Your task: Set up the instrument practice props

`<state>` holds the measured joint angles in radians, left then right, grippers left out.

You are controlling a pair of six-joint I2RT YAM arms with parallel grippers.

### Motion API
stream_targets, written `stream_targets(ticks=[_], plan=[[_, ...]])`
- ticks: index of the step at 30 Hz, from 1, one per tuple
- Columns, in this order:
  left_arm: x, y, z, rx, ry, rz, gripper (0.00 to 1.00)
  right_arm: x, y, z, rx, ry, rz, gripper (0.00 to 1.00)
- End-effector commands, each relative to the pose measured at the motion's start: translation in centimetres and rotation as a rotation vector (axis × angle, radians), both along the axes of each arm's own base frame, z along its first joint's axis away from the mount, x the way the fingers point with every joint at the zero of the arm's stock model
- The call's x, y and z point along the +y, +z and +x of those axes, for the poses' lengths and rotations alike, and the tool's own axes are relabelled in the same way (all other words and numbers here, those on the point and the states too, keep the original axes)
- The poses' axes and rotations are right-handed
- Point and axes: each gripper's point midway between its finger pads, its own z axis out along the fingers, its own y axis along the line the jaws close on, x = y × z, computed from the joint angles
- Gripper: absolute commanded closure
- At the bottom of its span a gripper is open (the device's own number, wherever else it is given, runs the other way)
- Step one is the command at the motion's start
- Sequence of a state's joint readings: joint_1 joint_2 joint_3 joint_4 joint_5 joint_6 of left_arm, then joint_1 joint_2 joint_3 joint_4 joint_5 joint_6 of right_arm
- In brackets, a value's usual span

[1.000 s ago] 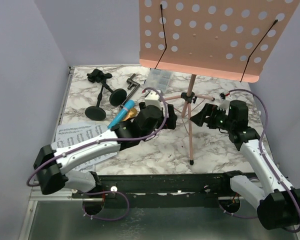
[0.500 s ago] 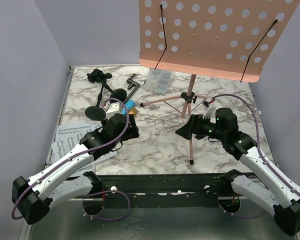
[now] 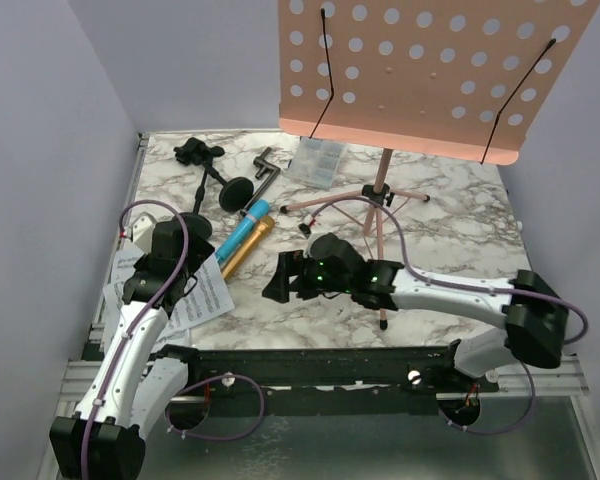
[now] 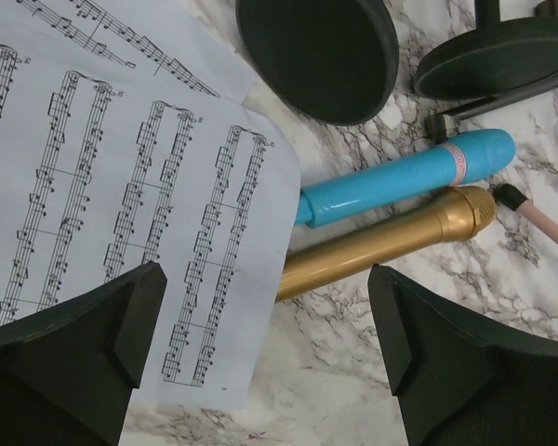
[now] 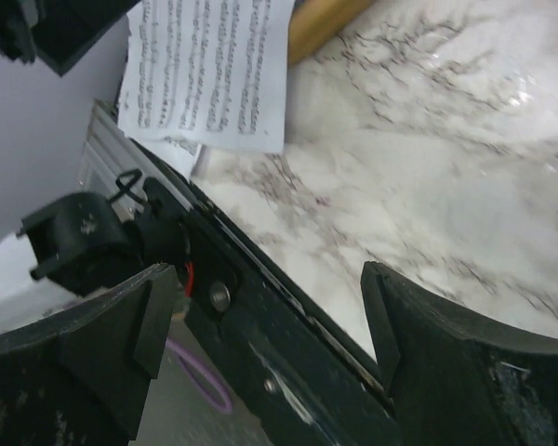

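The pink perforated rack [image 3: 430,70] stands at the back on its rose-gold tripod legs [image 3: 380,200]. The white music pages [image 3: 205,295] lie at the front left and also show in the left wrist view [image 4: 121,186]. The blue microphone [image 3: 238,236] and the gold microphone [image 3: 248,248] lie side by side, partly tucked under a page edge [image 4: 260,232]. Two black round-based poles [image 4: 318,51] [image 4: 502,56] lie beyond them. My left gripper [image 4: 265,316] is open and empty above the page's edge. My right gripper [image 3: 278,278] is open and empty, well above the table's front middle.
A small clear plastic box [image 3: 315,160] sits at the back under the rack. A black clamp [image 3: 195,152] and a grey fitting [image 3: 265,165] lie at the back left. The black front rail [image 5: 260,344] runs just below my right gripper. Walls close in on both sides.
My left arm has pulled back to the left, from the microphones to over the pages. My right arm has swung left across the tripod to the front middle.
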<state>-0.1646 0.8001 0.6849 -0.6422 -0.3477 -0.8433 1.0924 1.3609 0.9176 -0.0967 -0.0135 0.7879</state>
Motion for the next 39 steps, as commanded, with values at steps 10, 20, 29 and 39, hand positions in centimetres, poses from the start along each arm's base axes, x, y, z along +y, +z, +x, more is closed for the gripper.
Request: stream_targets(ticks=[10,20,29,39], plan=[[-2.7,6.7,2.9,-0.198,-0.338,0.099,0.02,13.1,-7.8,2.6,0.26,0.022,0.194,0.31],[-2.5,5.6,1.7,-0.277,-0.387,0.23,0.03,14.9,-12.7,1.7,0.349,0.065,0.174,0.45],[-3.5,6.0,1.8,-0.307,-0.424,0.218,0.03,16.3,-11.7,1.6,0.313,0.132,0.245,0.76],[-6.1,7.5,1.1,-0.368,-0.56,0.157,0.03,8.1,-5.9,1.9,-0.081,0.2,0.023,1.0]])
